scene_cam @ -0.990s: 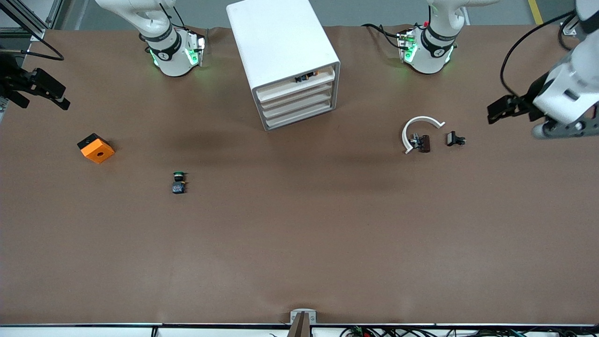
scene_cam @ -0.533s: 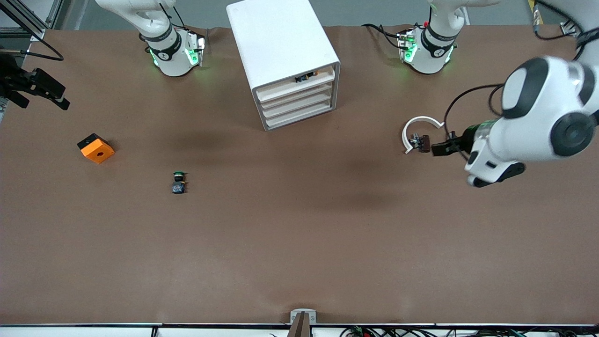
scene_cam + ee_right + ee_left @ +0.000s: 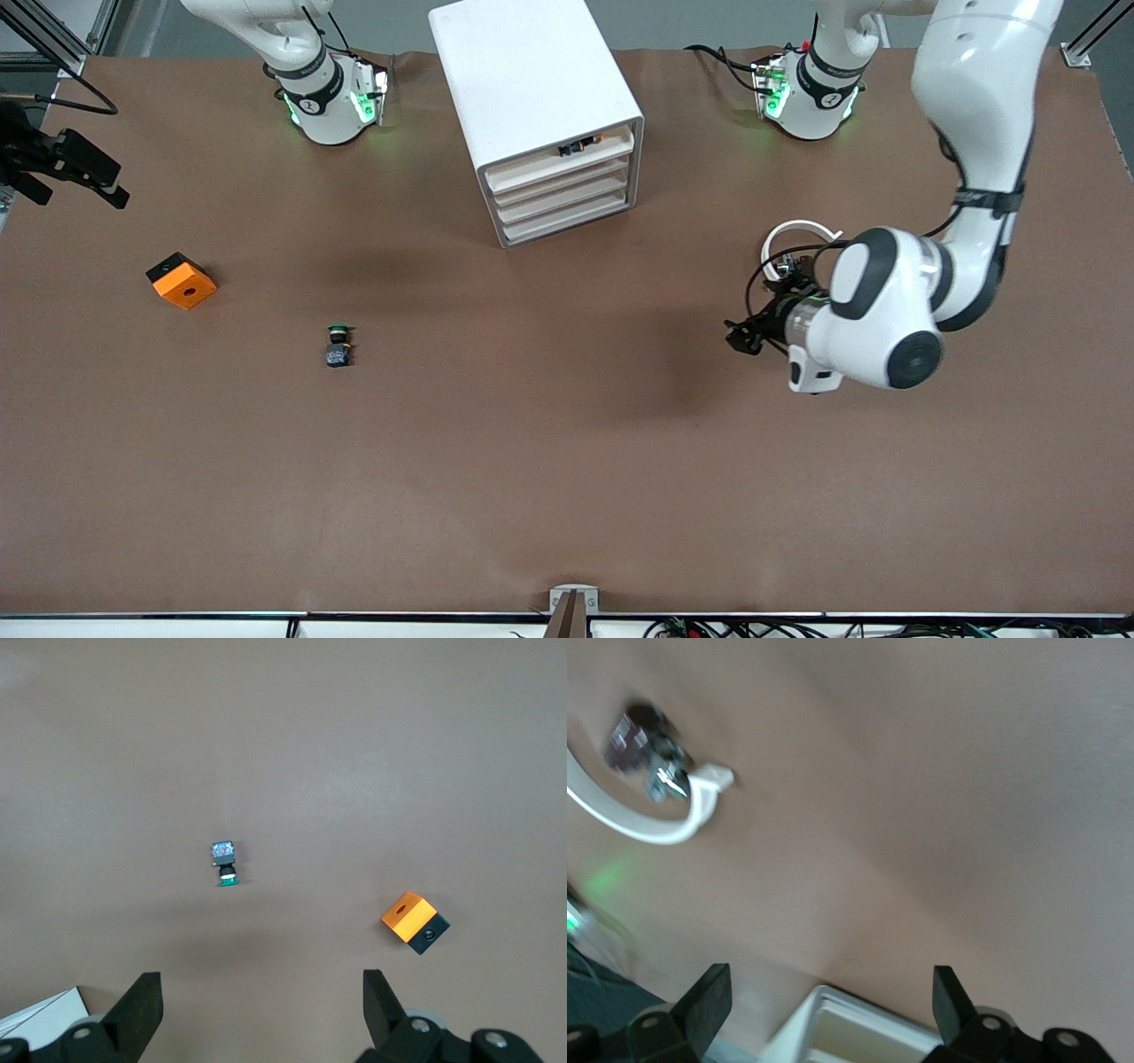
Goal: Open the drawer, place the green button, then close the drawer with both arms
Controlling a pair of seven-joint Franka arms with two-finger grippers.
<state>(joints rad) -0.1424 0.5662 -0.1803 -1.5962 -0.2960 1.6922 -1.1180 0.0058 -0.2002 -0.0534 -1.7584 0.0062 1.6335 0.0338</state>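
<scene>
Hovering with jaws spread over bare table, the left gripper (image 3: pixel 737 337) must next reach the closed second-highest drawer (image 3: pixel 563 182); right gripper (image 3: pixel 89 173) waits, jaws spread.

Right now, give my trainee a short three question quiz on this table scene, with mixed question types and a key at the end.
1. True or false: the small green-capped push button lies inside the white four-drawer cabinet.
2. Which lies nearer the front camera, the button or the orange square block with a hole?
3. The left tool is: A) open and empty, B) shut on the curved white plastic strip, C) holding the block.

Key: 1 false, it lies on the brown table. 2 the button. 3 A.
</scene>
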